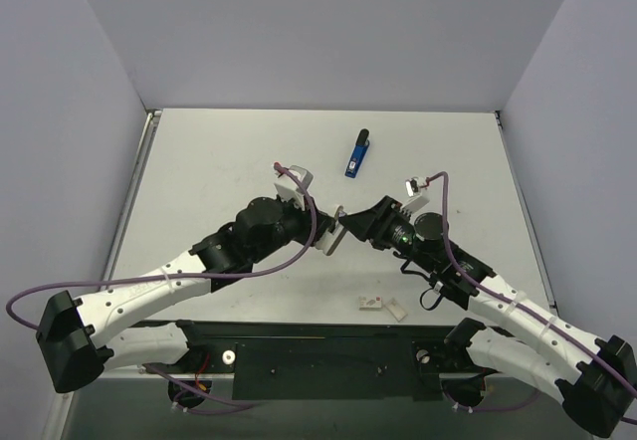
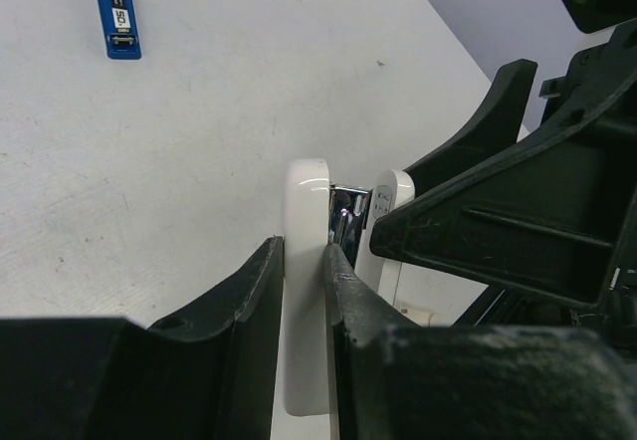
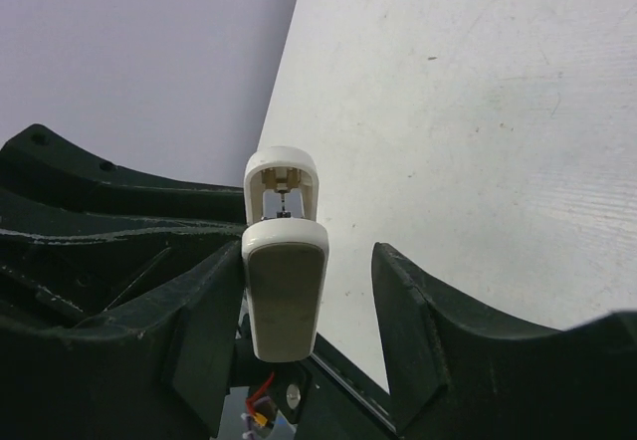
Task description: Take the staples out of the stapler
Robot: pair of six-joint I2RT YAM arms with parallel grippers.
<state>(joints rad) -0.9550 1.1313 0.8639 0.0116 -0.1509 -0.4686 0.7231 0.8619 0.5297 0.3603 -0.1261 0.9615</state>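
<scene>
In the overhead view, the stapler (image 1: 338, 225) is hanging in the air between the two arms, nearer the arm bases than the blue bar (image 1: 357, 153) and slightly to its left. The left gripper (image 1: 325, 238) and the right gripper (image 1: 350, 223) are meeting on it there. Two small white pieces (image 1: 381, 307) are lying on the table (image 1: 219, 161), much farther toward the bases than the blue bar. In the left wrist view, the left gripper's fingers (image 2: 254, 311) are clenching one white half of the stapler, pads pressing both flat sides. A shiny metal rail (image 2: 345, 213) is showing between that half and the other white half (image 2: 390, 206), with the blue bar lying far up the table beyond them. In the right wrist view, the stapler is standing hinged open, its hollow upper shell (image 3: 282, 183) facing the camera. The right gripper's fingers (image 3: 413, 330) are straddling the lower white half (image 3: 286, 291), one finger touching or almost touching it, the other standing apart, so nothing is grasped yet. The stapler is probably light and stiff, with smooth plastic that may be slipping under a weak pinch. Taking it across the flat sides, as the left gripper is doing, looks surest. The staples themselves would be thin and brittle in a strip, best gripped gently at the rail.
</scene>
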